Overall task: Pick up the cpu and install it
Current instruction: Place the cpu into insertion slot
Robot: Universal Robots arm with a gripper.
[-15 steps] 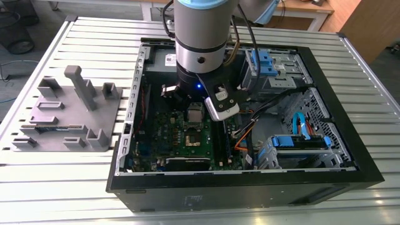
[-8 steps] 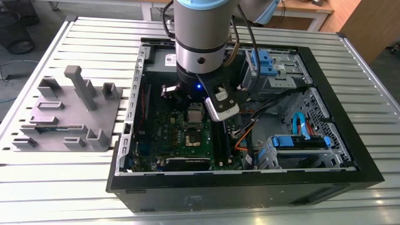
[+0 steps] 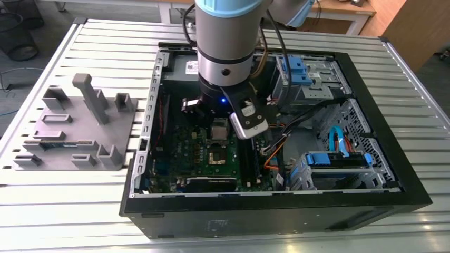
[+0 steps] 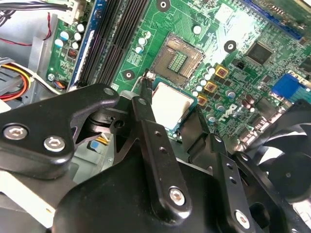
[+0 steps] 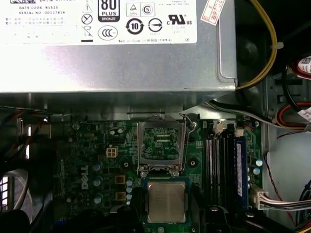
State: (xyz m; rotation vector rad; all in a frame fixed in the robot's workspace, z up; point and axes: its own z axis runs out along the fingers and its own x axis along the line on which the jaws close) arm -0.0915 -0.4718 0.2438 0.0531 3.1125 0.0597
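Observation:
The cpu (image 5: 166,201), a small square chip with a silver-grey top and a green rim, sits between my fingers; the second wrist view shows the cpu (image 4: 171,103) brightly lit. My gripper (image 5: 166,209) is shut on it and hangs inside the open computer case, a little above the green motherboard (image 3: 204,142). In the exterior view the gripper (image 3: 220,128) hovers over the board's middle. The socket (image 5: 161,141) lies open and empty with its metal frame raised, just beyond the chip. The second wrist view shows the socket (image 4: 178,60) close to the cpu.
A grey power supply (image 5: 116,48) stands beside the socket. Memory slots (image 5: 223,165), coloured cables (image 5: 286,109) and a black fan (image 4: 286,165) crowd the board. Grey drive cages (image 3: 304,74) with blue clips stand in the case's right side. A grey studded tray (image 3: 70,132) lies outside at the exterior view's left.

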